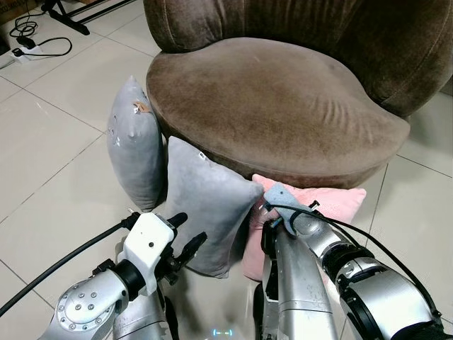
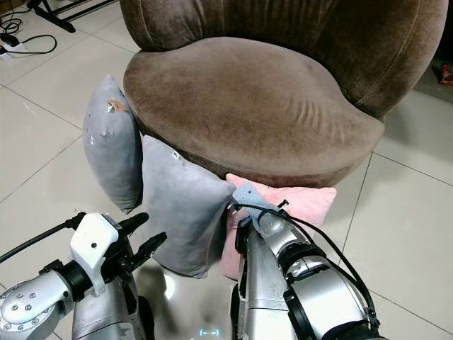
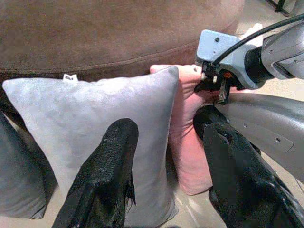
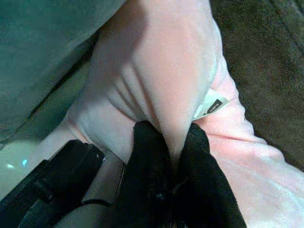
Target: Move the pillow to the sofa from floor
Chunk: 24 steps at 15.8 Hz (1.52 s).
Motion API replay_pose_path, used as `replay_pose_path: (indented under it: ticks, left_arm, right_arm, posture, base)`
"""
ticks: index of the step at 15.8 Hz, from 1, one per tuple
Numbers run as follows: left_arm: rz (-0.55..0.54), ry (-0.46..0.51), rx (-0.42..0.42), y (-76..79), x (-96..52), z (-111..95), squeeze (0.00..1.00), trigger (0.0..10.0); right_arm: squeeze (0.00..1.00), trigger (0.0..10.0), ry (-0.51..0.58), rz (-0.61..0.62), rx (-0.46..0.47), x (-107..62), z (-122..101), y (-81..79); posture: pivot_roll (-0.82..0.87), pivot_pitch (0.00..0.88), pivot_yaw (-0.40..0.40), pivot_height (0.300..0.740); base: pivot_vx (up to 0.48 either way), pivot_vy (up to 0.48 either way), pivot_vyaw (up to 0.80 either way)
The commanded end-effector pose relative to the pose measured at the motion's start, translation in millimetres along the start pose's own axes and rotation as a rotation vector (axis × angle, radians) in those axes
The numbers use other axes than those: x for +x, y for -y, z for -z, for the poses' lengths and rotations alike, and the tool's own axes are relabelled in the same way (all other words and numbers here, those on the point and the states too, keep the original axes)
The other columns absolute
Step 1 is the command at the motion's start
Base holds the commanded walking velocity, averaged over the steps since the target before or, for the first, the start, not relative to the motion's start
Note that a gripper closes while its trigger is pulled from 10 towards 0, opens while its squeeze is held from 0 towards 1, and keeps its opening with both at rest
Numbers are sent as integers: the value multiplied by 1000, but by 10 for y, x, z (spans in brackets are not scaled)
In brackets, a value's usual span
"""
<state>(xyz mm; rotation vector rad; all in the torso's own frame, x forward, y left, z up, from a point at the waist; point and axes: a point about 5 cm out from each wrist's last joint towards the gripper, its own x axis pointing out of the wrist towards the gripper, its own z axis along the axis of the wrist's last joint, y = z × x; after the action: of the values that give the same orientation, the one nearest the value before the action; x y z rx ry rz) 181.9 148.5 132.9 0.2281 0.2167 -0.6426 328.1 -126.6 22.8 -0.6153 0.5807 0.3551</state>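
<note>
A pink pillow (image 1: 333, 202) stands on the tiled floor, leaning against the front of the brown sofa (image 1: 269, 99). My right gripper (image 4: 173, 135) is shut on a fold of this pink pillow (image 4: 161, 71) near its white tag. To its left a grey pillow (image 1: 205, 205) leans on the sofa too. My left gripper (image 1: 185, 234) hangs open just in front of that grey pillow (image 3: 90, 123), not touching it, with nothing between its fingers (image 3: 107, 166).
A second grey pillow (image 1: 134, 142) stands further left against the sofa's side. Black cables and a power strip (image 1: 28, 42) lie on the floor at the far left, beside a black stand leg (image 1: 67, 18). Bare tiles (image 1: 49, 163) stretch to the left.
</note>
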Motion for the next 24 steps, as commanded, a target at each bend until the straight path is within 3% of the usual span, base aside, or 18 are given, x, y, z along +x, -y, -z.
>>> replay_pose_path:
  ticks: [1,8,11,14,18,20,21,22,24]
  left_arm:
    - [6,-8,-6,31,6,26,0,10000]
    - [2,-4,-5,34,22,30,0,10000]
    - [7,5,-13,60,53,33,0,10000]
    - [11,13,-15,70,85,23,0,10000]
    - [12,17,-14,57,103,21,0,10000]
    - [14,16,-8,43,120,29,0,10000]
    - [15,16,-7,40,124,29,0,10000]
    - [16,17,-4,36,128,26,0,10000]
    - [15,17,-1,33,130,24,0,10000]
  right_arm:
    - [0,0,10,-42,34,-1,22,-96]
    - [0,0,35,-60,60,-1,-11,-108]
    - [0,0,132,-209,2,-32,-26,-250]
    - [0,0,144,-254,-27,-57,54,-282]
    - [0,0,137,-247,-8,-80,161,-224]
    - [0,0,142,-130,37,-67,136,-118]
    - [0,4196,142,-115,55,-62,120,-109]
    - [0,10000,141,-107,93,-54,87,-100]
    - [0,10000,140,-137,125,-47,53,-132]
  posture:
    - [1,158,-51,456]
    - [-3,146,-54,456]
    - [-19,133,-53,456]
    - [-24,128,-50,456]
    - [-28,128,-46,456]
    - [-32,127,-37,456]
    - [-30,128,-35,456]
    - [-30,128,-34,456]
    - [-27,129,-35,456]
  base:
    - [0,0,0]
    - [0,0,0]
    - [0,0,0]
    - [0,0,0]
    - [0,0,0]
    - [0,0,0]
    - [0,0,0]
    - [0,0,0]
    - [0,0,0]
